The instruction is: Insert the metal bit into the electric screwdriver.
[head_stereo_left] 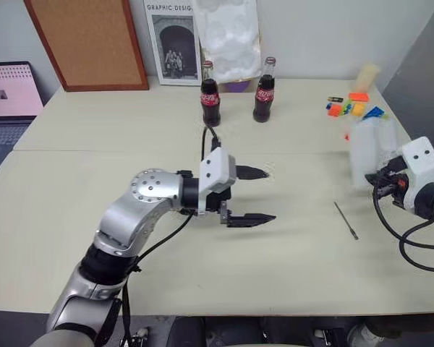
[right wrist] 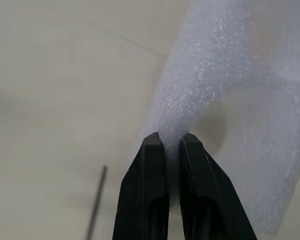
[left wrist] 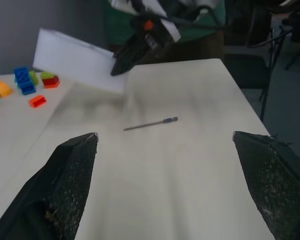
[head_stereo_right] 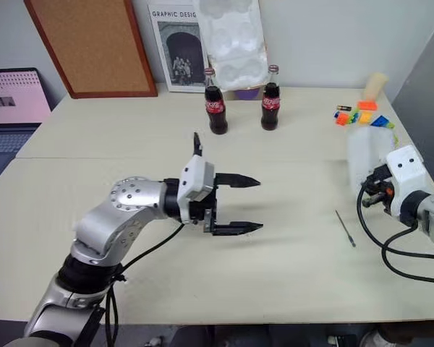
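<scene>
Nearest, the left tool [head_stereo_left: 254, 195] hovers mid-counter with its fingers spread wide, empty. Beyond it the pale counter [head_stereo_left: 155, 242] carries two cola bottles [head_stereo_left: 210, 94] at the far side, toy bricks [head_stereo_left: 351, 107] far right, and a corkboard [head_stereo_left: 87, 43] leaning on the wall. Right of centre lies the metal bit [head_stereo_left: 346, 220], apart from both tools. At the right, the right tool [right wrist: 171, 145] is pinched on a white foam sheet [right wrist: 225, 90], blurred in the head views.
</scene>
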Tool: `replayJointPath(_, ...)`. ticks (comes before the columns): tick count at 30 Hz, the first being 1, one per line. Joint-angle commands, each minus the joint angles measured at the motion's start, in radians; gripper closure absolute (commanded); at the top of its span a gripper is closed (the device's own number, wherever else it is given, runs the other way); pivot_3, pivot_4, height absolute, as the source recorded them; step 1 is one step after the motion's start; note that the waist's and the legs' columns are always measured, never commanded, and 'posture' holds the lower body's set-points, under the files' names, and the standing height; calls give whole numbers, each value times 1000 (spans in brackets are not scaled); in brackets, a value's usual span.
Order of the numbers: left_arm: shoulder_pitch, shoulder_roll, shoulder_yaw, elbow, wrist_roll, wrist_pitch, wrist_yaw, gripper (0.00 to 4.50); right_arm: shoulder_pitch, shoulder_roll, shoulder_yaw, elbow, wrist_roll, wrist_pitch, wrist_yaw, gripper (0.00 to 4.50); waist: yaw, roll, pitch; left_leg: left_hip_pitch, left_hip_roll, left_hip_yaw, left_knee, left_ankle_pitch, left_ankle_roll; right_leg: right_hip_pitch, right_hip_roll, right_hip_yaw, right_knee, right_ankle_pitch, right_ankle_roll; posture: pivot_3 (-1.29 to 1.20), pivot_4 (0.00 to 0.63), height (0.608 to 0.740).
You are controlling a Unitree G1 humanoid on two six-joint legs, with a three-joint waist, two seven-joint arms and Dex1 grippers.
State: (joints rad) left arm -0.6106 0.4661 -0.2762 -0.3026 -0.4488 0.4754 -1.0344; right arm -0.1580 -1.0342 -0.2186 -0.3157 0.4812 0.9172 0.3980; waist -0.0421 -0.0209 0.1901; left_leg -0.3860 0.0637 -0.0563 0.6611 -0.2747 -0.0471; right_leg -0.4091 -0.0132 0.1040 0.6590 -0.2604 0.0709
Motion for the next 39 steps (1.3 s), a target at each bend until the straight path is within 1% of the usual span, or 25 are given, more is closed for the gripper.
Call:
replayJointPath(1, -29, -42, -36, 16, 31, -53, -7, 0, 13, -39, 69, 151, -156, -147, 34, 4492, 0, 0, 0, 0, 0, 0, 0, 0, 0, 0, 0, 0, 0, 0, 0, 0, 150, 740)
replayJointPath(6, -33, -63, -54, 31, 50, -79, -18, 0, -15, -23, 88, 258, -225, -207, 61, 4492, -2, 1, -1, 1, 0, 1, 0, 0, 0, 0, 0, 1, 0, 1, 0, 0, 150, 740)
replayJointPath(8, -35, -68, -56, 34, 53, -82, -20, 0, -23, -23, 70, 267, -219, -199, 83, 3827, -2, 1, -1, 1, 0, 0, 0, 0, 0, 0, 0, 1, 1, 1, 0, 0, 150, 740)
replayJointPath(9, -36, -69, -56, 34, 53, -83, -22, 0, -28, -20, 55, 260, -208, -188, 95, 3706, -2, 1, -1, 1, 0, 0, 0, 0, 0, 0, 0, 1, 1, 1, 0, 0, 150, 740)
replayJointPath(10, -36, -70, -55, 35, 53, -84, -25, 0, -30, -17, 41, 252, -197, -173, 106, 3289, -1, 1, -1, 1, -1, 0, 0, 0, 0, 1, 0, 1, 0, 1, 0, 0, 150, 740)
replayJointPath(12, -36, -73, -53, 37, 56, -83, -27, 0, -23, -20, 24, 237, -193, -163, 123, 2932, 0, 1, -1, 1, -1, 0, 0, 0, 0, 1, 0, 1, 0, 1, 0, 0, 150, 740)
replayJointPath(15, -36, -73, -50, 42, 59, -84, -32, 0, -11, -23, -9, 222, -188, -149, 143, 2247, 1, 1, -1, 1, 0, 0, 0, 0, 0, 1, 0, 1, 0, 1, 0, 0, 150, 740)
replayJointPath(17, -37, -68, -45, 46, 61, -90, -39, 0, 6, -35, -49, 200, -184, -138, 158, 1843, 1, 1, -1, 1, 0, 0, 0, 0, 0, 1, 0, 1, 0, 1, 0, 0, 150, 740)
replayJointPath(18, -39, -65, -40, 48, 62, -90, -40, 0, 20, -42, -73, 183, -185, -131, 165, 1506, 1, 2, -1, 1, 0, 0, 0, 0, 0, 1, 0, 1, 0, 1, 0, 0, 150, 740)
replayJointPath(19, -41, -62, -36, 51, 63, -91, -40, 0, 35, -49, -96, 165, -187, -127, 172, 1358, 2, 2, -1, 1, 0, 0, 0, 0, 0, 1, 0, 1, 0, 1, 0, 0, 150, 740)
replayJointPath(21, -48, -37, -19, 60, 70, -97, -52, 0, 94, -69, -180, 97, -185, -119, 208, 863, 4, 2, -1, 1, 0, 0, 0, 0, 0, 1, 0, 1, 1, 1, 0, 0, 150, 740)
replayJointPath(25, -54, 30, 17, 76, 74, -112, -88, 0, 184, -77, -302, -40, -159, -115, 292, 863, 4, 3, -1, 2, 0, 0, 0, 0, 0, 1, 0, 1, 1, 0, 1, 0, 150, 740)
replayJointPath(27, -69, 124, 48, 112, 96, -149, -152, 0, 224, -36, -365, -167, -91, -197, 391, 863, 3, 2, -1, 2, 0, 0, 0, 0, 0, 1, 0, 1, 1, -1, 4, 0, 150, 740)
replayJointPath(29, -84, 212, 66, 153, 117, -191, -220, 0, 242, 3, -386, -279, -14, -234, 455, 863, -2, 2, -1, 2, 0, 0, 0, 0, 0, 1, 0, 0, 1, -2, 5, 0, 150, 740)
replayJointPath(32, -106, 317, 60, 223, 162, -289, -312, 0, 243, 27, -357, -384, 71, -219, 488, 863, -6, 2, 0, 4, 2, -2, 0, 0, 0, 2, 3, 0, 3, -2, 5, 0, 150, 740)
replayJointPath(35, -134, 416, 33, 308, 246, -413, -420, 0, 188, 26, -266, -458, 179, -151, 481, 863, -5, 2, 0, 3, 1, 0, 1, 0, 0, 3, 1, 0, 1, -2, 5, 0, 150, 740)
replayJointPath(37, -147, 440, 19, 351, 279, -475, -461, 0, 145, 27, -216, -478, 208, -126, 455, 863, -5, 1, 0, 3, 1, 0, 1, 0, 0, 3, 0, 0, 0, -2, 4, 0, 150, 740)
replayJointPath(39, -161, 469, -15, 388, 338, -543, -512, 0, 91, 39, -126, -500, 230, -92, 415, 863, -4, 1, 0, 3, 1, 0, 0, 0, 0, 3, 0, 0, 0, -4, 1, 0, 150, 740)
